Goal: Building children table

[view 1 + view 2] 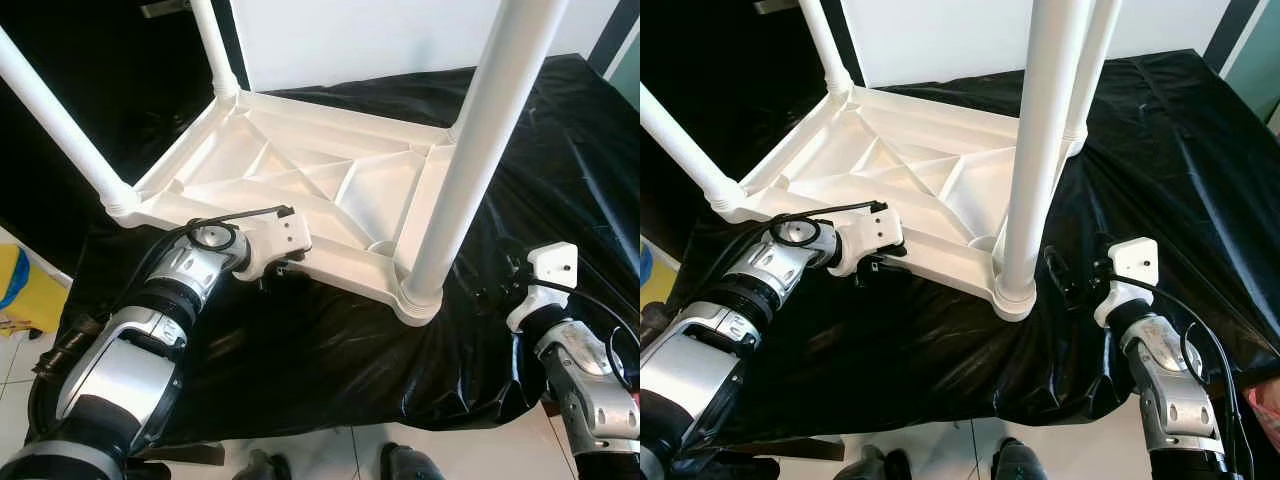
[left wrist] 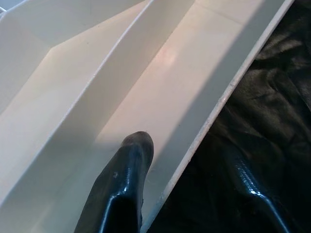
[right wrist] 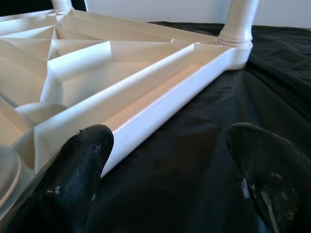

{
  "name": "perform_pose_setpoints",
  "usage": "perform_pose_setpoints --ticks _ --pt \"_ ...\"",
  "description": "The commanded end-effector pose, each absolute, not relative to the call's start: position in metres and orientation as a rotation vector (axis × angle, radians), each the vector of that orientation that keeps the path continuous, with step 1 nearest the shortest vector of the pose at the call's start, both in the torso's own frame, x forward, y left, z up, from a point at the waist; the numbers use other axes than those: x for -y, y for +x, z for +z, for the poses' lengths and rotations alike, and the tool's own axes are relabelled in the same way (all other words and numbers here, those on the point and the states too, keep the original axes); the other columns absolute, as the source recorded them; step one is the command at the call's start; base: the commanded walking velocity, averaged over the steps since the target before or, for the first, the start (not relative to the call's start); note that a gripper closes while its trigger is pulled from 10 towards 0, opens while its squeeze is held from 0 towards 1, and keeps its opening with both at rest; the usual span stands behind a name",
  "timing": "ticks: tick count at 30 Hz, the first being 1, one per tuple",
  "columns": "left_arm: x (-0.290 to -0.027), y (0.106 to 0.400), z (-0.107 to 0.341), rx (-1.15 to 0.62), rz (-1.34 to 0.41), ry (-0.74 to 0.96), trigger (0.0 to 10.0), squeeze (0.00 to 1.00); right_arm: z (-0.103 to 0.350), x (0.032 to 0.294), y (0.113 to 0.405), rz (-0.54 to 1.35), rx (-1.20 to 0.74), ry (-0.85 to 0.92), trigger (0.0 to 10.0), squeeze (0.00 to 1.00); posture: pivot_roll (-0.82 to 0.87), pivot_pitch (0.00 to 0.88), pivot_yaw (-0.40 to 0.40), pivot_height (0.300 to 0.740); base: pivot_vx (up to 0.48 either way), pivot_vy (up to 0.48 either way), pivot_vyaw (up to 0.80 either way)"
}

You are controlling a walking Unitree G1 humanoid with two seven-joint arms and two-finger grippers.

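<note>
The white plastic children's table [image 1: 300,180] is lying upside down on the desk covered with a crinkled black plastic sheet [image 1: 330,350], its ribbed underside facing up and its round white legs [image 1: 480,150] pointing upward, the two left ones leaning out to the left. Its top is lying flat, with one corner pointing toward the near right.

The left gripper [image 2: 194,179] is sitting at the near-left edge of the table, its fingers set narrowly apart and straddling the thin rim: one black finger [image 2: 124,184] is resting inside the white channel, the other is lying outside over the black sheet.

The right gripper [image 3: 170,170] is hovering low over the black sheet, just right of the near corner leg, held wide and holding nothing. One finger [image 3: 73,170] is sitting close against the table's outer rim; whether it is touching cannot be told.
</note>
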State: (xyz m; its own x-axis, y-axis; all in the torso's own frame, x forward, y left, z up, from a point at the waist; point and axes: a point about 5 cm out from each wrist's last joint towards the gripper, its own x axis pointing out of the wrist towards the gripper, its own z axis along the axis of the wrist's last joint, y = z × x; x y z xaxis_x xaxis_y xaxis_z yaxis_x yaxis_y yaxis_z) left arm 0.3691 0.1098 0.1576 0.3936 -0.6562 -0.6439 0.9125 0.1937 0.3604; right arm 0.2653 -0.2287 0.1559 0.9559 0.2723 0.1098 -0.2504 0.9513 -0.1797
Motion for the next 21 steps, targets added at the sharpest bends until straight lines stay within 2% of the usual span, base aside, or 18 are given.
perform_pose_setpoints --ticks 1,7,13,19,20,21 --pt "-0.141 0.372 0.133 -0.461 -0.850 0.705 0.0 0.00 0.154 0.228 0.263 0.265 0.134 -0.164 10.0 0.00 -0.14 0.155 0.093 0.740 0.000 0.000 0.00" --pt "-0.144 0.361 0.134 -0.477 -0.878 0.663 0.0 0.00 0.152 0.228 0.263 0.261 0.130 -0.160 10.0 0.00 -0.13 0.161 0.091 0.740 0.000 0.000 0.00" --pt "-0.145 0.353 0.136 -0.457 -0.892 0.691 0.0 0.00 0.154 0.229 0.265 0.261 0.132 -0.163 10.0 0.00 -0.13 0.161 0.087 0.740 0.000 0.000 0.00" --pt "-0.134 0.345 0.136 -0.425 -0.922 0.691 0.0 0.00 0.154 0.229 0.267 0.263 0.132 -0.167 10.0 0.00 -0.13 0.162 0.081 0.740 0.000 0.000 0.00" --pt "-0.130 0.342 0.137 -0.402 -0.935 0.703 8.3 0.00 0.155 0.229 0.267 0.263 0.133 -0.168 10.0 0.00 -0.13 0.163 0.080 0.740 0.000 0.000 0.00" --pt "-0.130 0.342 0.137 -0.402 -0.935 0.703 8.3 0.00 0.155 0.229 0.267 0.263 0.133 -0.168 10.0 0.00 -0.13 0.163 0.080 0.740 0.000 0.000 0.00"
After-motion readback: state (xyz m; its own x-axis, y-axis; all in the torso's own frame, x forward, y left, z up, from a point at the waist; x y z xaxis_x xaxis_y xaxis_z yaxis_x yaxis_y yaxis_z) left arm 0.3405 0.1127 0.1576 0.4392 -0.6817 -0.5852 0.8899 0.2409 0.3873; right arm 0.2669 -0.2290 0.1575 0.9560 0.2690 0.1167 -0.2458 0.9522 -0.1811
